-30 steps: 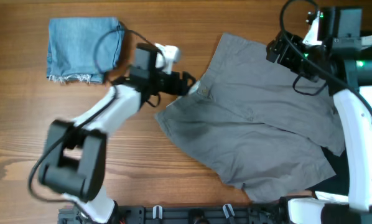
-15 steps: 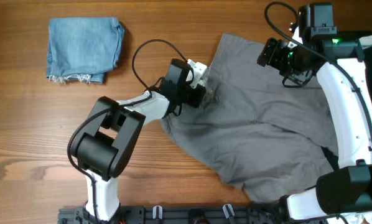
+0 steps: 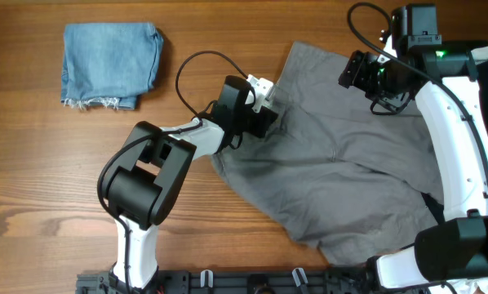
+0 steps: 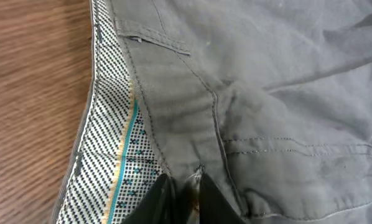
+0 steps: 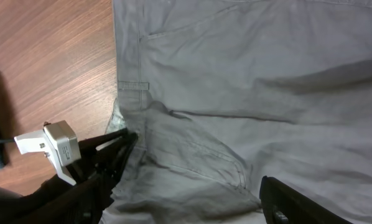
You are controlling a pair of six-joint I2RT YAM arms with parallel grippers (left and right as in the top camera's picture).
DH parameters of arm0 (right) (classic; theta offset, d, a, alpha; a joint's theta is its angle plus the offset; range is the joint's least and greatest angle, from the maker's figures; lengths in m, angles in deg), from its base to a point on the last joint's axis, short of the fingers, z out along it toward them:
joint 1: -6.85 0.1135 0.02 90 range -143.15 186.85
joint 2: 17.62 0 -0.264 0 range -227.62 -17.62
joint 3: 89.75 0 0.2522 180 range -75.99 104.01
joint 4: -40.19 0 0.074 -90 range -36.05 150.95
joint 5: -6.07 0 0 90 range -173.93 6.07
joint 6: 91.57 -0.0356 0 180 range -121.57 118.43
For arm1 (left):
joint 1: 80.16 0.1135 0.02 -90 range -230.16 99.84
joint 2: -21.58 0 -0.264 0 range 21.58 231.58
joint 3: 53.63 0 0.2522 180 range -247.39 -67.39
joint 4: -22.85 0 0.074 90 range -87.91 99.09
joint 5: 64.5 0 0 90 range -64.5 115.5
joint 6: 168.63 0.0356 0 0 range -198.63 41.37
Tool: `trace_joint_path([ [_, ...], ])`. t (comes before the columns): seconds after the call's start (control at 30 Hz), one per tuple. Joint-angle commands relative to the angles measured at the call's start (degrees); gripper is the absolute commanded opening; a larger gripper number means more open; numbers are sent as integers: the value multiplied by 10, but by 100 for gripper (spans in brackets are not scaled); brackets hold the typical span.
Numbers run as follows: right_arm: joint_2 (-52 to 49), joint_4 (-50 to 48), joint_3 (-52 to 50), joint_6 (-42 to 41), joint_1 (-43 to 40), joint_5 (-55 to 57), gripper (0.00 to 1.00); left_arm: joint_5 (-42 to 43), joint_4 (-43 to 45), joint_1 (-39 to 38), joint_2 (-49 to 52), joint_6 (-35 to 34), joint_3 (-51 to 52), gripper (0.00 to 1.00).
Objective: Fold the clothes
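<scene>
The grey shorts (image 3: 350, 171) lie spread over the centre and right of the wooden table, waistband toward the left. My left gripper (image 3: 267, 118) is at the waistband's edge, shut on a pinched fold of it. In the left wrist view the black fingers (image 4: 164, 199) clamp the grey fabric (image 4: 267, 74) beside the checked inner lining (image 4: 111, 162). My right gripper (image 3: 352, 75) hovers over the shorts' far part and is open. In the right wrist view its fingers (image 5: 292, 202) stand wide apart above the cloth (image 5: 248, 74), holding nothing.
A folded light-blue denim piece (image 3: 109, 65) with a frayed hem lies at the far left. Dark cloth (image 3: 441, 214) shows beyond the shorts' right edge, by the right arm's base. Bare wood (image 3: 48, 188) spans the left and front.
The left arm swung right onto the waistband and its open gripper closed on the fabric. The right arm sank lower over the shorts, then held still.
</scene>
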Motion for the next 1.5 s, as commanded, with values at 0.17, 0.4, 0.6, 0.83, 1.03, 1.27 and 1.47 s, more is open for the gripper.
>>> trace_joint_path([
  [0.17,-1,3,1,-1,-1,-5,82,-6,39,63,19,-134,-31,4],
  [0.4,-1,-2,1,0,-1,-3,82,40,-2,270,11,-138,-42,4],
  [0.6,-1,-1,1,0,-1,-3,82,223,5,243,9,-85,-42,65],
  [0.83,-1,6,1,0,-1,-4,82,24,-71,56,18,73,-42,87],
  [1.03,-1,14,1,-2,-1,-5,82,13,-92,14,26,72,-42,42],
  [1.27,-1,26,1,0,-1,-5,79,-187,-134,142,21,8,-42,4],
  [1.47,-1,25,1,1,-1,-5,79,-104,-198,318,-34,8,-42,4],
])
